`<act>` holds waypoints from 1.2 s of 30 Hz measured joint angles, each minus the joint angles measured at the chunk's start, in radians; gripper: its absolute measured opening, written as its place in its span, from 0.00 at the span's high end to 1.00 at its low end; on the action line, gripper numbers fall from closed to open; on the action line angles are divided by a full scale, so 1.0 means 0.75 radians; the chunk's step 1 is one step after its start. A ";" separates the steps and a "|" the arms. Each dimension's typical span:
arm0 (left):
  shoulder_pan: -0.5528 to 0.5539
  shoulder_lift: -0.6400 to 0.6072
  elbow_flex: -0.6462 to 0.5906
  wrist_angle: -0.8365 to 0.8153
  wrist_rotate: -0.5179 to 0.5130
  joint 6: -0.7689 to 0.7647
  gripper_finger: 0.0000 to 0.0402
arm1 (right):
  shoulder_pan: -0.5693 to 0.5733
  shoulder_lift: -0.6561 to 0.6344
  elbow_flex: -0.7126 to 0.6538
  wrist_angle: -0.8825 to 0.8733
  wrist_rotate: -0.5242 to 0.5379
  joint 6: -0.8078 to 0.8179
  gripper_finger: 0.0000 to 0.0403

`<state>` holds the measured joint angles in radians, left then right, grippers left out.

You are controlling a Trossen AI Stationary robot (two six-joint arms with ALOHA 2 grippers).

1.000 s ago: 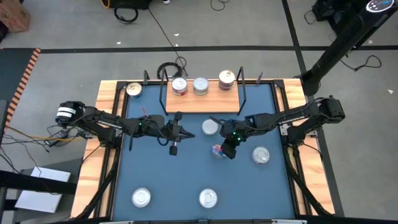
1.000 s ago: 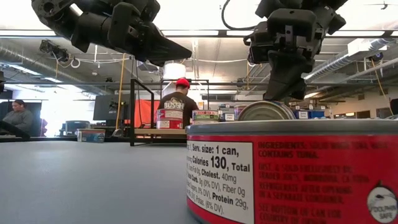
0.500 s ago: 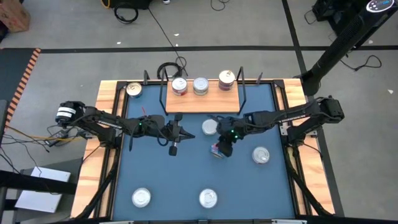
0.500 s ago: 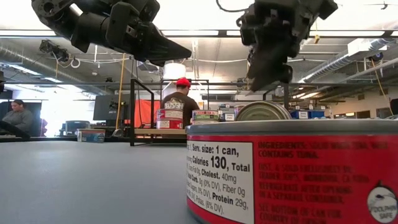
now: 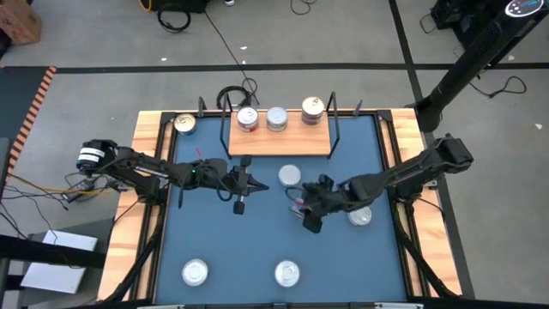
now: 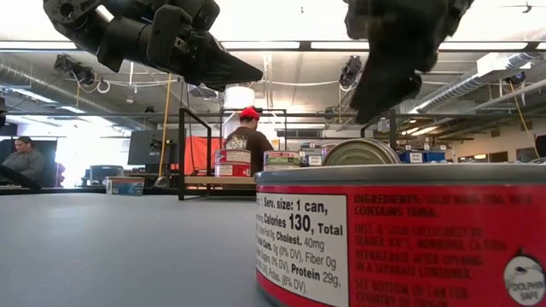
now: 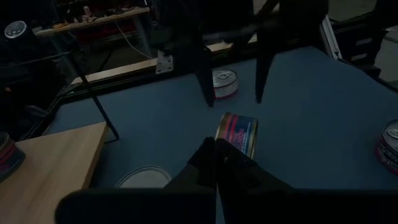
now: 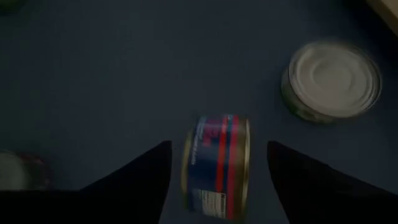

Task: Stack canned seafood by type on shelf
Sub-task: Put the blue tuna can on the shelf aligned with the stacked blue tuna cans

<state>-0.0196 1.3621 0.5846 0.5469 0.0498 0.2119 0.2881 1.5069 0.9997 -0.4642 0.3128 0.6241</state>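
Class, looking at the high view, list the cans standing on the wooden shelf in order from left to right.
Red-labelled can → silver-lidded can → taller stack of cans with a red label, all on the shelf.

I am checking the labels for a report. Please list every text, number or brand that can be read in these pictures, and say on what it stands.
"Serv. size: 1 can, Calories 130, Total", "Protein 29g": white panel of the nearest red can, low view.
"INGREDIENTS", "CONTAINS TUNA": red side of the same can.
"BUSCH": back of a person's shirt.
Lying blue-and-red can: print too blurred.
Cans on the shelf: too small.
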 joint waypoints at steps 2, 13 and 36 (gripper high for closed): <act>0.000 0.000 0.000 0.001 0.000 0.000 0.99 | 0.014 0.048 0.001 -0.007 0.022 0.001 0.33; 0.000 0.000 0.000 -0.003 -0.016 -0.005 0.99 | 0.017 0.230 0.139 -0.124 0.066 -0.011 0.33; 0.000 0.000 0.000 -0.032 -0.021 -0.006 0.99 | 0.004 0.227 0.274 -0.349 -0.005 0.010 0.24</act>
<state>-0.0196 1.3621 0.5846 0.5231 0.0341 0.2077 0.2909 1.6775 1.2055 -0.7258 0.3088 0.6316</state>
